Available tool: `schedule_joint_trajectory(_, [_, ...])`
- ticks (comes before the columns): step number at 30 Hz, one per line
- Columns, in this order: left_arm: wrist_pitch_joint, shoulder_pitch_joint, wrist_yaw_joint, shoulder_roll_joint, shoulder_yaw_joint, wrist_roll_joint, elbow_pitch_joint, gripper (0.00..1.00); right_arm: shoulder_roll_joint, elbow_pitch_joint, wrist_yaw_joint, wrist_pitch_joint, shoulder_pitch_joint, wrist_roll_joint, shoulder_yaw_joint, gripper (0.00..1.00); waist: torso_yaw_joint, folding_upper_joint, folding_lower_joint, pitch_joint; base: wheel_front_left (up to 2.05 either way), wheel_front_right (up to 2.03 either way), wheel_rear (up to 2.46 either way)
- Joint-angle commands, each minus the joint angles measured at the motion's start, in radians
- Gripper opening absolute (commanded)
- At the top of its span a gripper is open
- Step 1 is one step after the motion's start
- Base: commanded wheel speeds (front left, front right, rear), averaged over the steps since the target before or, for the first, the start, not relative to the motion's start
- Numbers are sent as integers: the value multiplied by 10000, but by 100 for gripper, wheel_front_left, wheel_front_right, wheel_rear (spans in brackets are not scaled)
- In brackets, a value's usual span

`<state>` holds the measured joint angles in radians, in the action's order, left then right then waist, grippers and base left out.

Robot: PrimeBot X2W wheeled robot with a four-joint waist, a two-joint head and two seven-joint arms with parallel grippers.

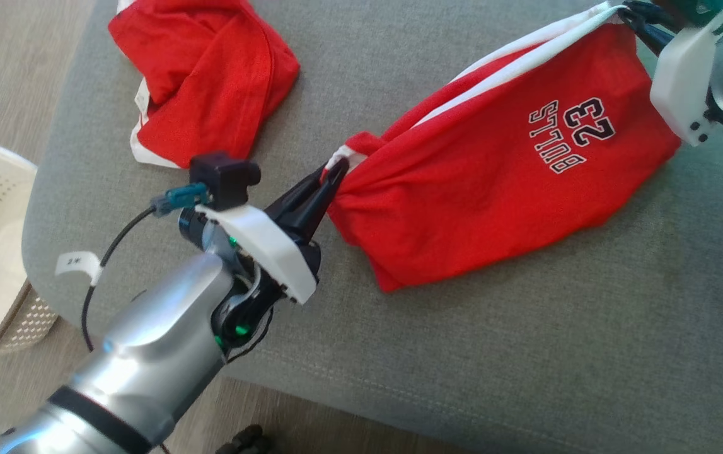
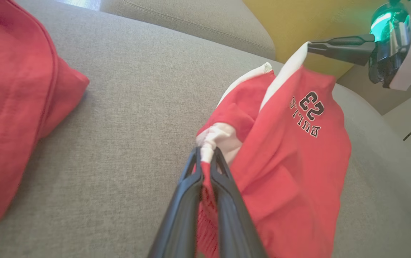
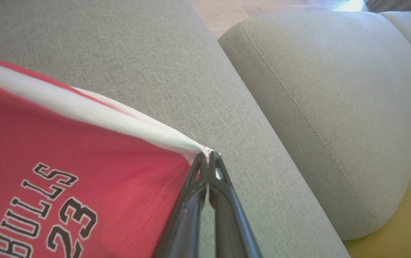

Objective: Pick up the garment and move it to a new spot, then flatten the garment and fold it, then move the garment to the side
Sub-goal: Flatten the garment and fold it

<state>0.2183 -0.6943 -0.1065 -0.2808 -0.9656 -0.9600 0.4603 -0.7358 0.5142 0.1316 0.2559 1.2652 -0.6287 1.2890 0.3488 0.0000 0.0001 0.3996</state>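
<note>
While the left gripper (image 1: 335, 175) pinches a bunched white corner of the jersey (image 1: 474, 189) and the right gripper (image 1: 630, 16) clamps its far right corner, cloth slung between them over the grey cushion (image 1: 525, 353), best carry both ends at matched pace, tension even.

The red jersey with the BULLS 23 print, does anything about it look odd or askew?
Yes. The red short-sleeved jersey is not flat: it stretches crooked between the left claw and the right claw, bunched into a wad at the left one.
</note>
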Motion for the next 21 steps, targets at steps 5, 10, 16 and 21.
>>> schedule_joint_trajectory(5, [256, -702, -146, 92, 343, 53, 419, 0, 143, 324, -9, 80, 125, 304, -90, 0, 75, 0, -1, 283, 0, 0, 0])
schedule_joint_trajectory(10, [330, -914, -193, 294, 367, 47, 778, 0, 222, 569, -9, 37, 215, 445, -90, 0, 95, 0, -1, 447, 0, 0, 0])
schedule_joint_trajectory(16, [395, -1178, -224, 564, 351, 178, 1222, 0, 469, 1216, -9, -358, 387, 855, -89, 0, 166, 0, -1, 621, 0, 0, 0])
schedule_joint_trajectory(21, [417, -1309, -235, 746, 404, 123, 1493, 98, 882, 2080, -9, -1106, 698, 764, -89, 100, 223, 0, -1, 702, 0, 0, 0])
